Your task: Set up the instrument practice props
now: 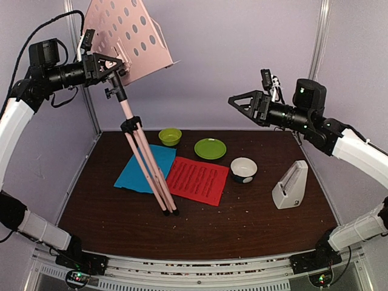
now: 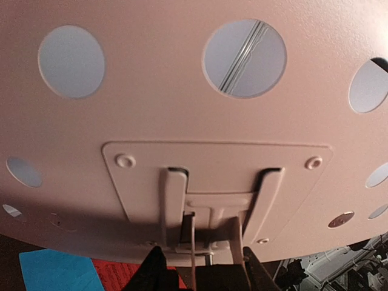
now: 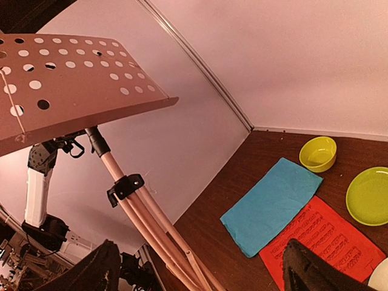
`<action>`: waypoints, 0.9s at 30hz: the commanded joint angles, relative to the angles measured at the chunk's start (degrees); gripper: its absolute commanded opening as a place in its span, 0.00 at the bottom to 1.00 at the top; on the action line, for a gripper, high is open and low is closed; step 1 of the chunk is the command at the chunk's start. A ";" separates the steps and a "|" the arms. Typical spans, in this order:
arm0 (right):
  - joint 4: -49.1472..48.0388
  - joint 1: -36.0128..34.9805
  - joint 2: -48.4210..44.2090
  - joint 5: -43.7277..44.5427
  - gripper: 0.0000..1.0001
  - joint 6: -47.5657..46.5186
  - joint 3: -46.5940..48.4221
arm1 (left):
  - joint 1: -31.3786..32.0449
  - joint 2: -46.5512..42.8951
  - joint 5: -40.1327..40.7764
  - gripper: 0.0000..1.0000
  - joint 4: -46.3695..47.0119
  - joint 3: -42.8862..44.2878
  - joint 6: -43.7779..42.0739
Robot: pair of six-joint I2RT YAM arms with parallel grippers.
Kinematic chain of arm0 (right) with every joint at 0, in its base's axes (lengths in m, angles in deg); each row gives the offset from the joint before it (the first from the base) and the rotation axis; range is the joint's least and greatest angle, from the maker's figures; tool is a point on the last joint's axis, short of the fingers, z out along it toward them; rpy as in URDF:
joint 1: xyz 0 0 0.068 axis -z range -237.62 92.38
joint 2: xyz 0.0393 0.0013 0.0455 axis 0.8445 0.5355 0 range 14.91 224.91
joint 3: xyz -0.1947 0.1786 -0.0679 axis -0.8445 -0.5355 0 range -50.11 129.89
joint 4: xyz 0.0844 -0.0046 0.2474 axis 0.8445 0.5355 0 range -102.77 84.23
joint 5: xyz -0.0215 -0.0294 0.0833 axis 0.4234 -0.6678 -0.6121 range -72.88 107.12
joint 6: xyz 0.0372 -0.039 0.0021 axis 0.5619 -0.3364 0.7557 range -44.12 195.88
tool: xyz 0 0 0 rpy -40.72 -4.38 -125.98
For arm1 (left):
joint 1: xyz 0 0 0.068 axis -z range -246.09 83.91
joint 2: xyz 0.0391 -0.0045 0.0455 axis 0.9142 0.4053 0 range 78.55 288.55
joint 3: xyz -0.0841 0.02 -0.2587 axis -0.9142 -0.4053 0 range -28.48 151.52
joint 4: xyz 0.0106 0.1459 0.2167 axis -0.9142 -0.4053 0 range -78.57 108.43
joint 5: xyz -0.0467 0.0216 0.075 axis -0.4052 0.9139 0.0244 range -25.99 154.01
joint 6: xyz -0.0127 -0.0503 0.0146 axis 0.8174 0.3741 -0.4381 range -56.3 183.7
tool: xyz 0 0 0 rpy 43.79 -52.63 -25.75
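The pale pink music stand (image 1: 124, 33) leans with its hole-dotted desk high at the back left. Its legs (image 1: 151, 173) are folded together, and the feet rest on the table beside the red sheet (image 1: 197, 180). My left gripper (image 1: 112, 66) is shut on the stand's neck just under the desk. In the left wrist view the desk's back (image 2: 194, 103) fills the frame above my left gripper (image 2: 203, 276). The blue sheet (image 1: 145, 168) lies flat behind the legs. The white-grey metronome (image 1: 290, 186) stands at the right. My right gripper (image 1: 233, 100) hovers open and empty high over the table.
A green bowl (image 1: 170, 136) and a green plate (image 1: 210, 148) sit at the back of the dark table. A white bowl with a black base (image 1: 244, 170) stands between the red sheet and the metronome. Frame posts rise at both back corners.
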 commanded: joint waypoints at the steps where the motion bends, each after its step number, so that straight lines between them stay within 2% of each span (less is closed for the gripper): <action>1: -17.75 -1.92 -0.54 -3.85 0.89 11.37 -7.46 | 0.73 -3.69 -5.31 0.00 24.25 4.77 5.01; 3: -23.76 -4.70 1.55 -3.47 0.87 13.73 -8.19 | 1.25 -3.20 -6.47 0.00 27.07 4.61 7.28; 6: -26.71 -8.11 6.40 -3.52 0.84 15.66 -5.94 | 2.83 -2.17 -7.31 0.00 28.25 4.86 8.19; 12: -44.41 -11.71 14.56 -3.17 0.79 26.69 -4.82 | 6.66 -1.50 -5.29 0.00 28.74 4.55 8.01; 17: -42.46 -15.29 17.75 -1.41 0.77 24.77 0.50 | 9.71 -1.10 -1.36 0.00 26.26 4.47 6.30; 21: -42.05 -16.14 18.75 -1.38 0.77 23.88 2.70 | 11.50 -0.62 -2.34 0.00 27.54 4.00 6.61; 24: -41.17 -15.04 16.45 -3.18 0.76 23.46 1.29 | 12.16 -0.82 -3.76 0.00 28.22 3.71 6.51; 27: -34.23 -12.12 10.95 -3.87 0.76 24.30 -1.73 | 12.34 -1.63 -5.88 0.00 27.79 2.47 5.20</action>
